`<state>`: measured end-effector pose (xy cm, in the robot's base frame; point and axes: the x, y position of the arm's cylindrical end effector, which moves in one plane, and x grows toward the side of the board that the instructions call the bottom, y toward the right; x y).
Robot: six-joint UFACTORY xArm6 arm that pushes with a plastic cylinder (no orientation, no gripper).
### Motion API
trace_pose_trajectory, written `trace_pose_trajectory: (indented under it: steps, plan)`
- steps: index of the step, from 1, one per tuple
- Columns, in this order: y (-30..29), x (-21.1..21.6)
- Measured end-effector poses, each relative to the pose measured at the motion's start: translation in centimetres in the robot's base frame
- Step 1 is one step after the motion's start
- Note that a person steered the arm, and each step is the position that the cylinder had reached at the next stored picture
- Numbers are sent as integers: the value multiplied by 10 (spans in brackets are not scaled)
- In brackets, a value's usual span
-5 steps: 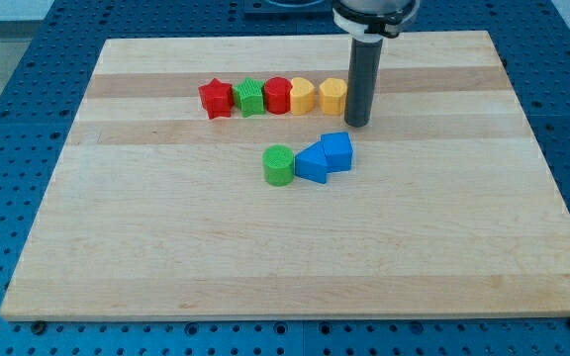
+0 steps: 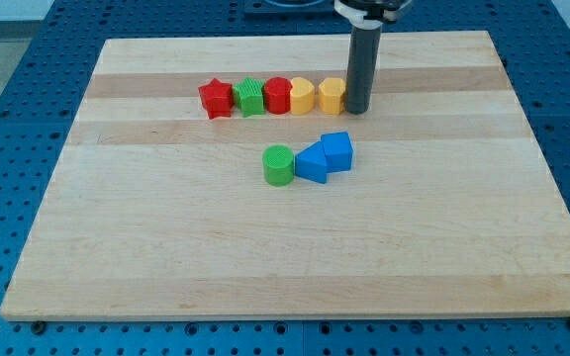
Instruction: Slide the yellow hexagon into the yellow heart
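the small yellow plastic hexagon block [image 2: 332,96] sits at the right end of a row of five near the top of the pale wooden table [image 2: 166,247]. directly at its 9 o'clock, touching or all but touching, is the yellow plastic heart block [image 2: 303,96]; whether any gap is left i cannot tell. my tip [image 2: 357,110], the lower end of the dark rod, stands at the hexagon's 3 o'clock, right against its side or just beside it. there are no fingers on this rig, only the bare rod, so there is nothing to spread or press together.

the step in hand looks like the last nudge toward 9 o'clock. to do it well, i judge the push should run along the row's line through the hexagon's middle, slow and short: an off-centre push would spin the block or slip it past the heart toward 6 or 12 o'clock.

beyond the heart, the row runs on toward 9 o'clock: a red plastic cylinder-like block [image 2: 277,96], a green ribbed plastic block [image 2: 250,97], a red plastic star block [image 2: 216,99]. push too far and the whole chain shifts.

at the hexagon's 6 to 7 o'clock, well apart, lie two blue plastic blocks [image 2: 325,156] and a green plastic cylinder [image 2: 278,164], out of the path.
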<state>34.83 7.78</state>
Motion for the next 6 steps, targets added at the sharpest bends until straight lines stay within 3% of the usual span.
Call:
trace_pose_trajectory:
  steps: [5,6]
  plan:
    - [-9,1]
    - [9,19]
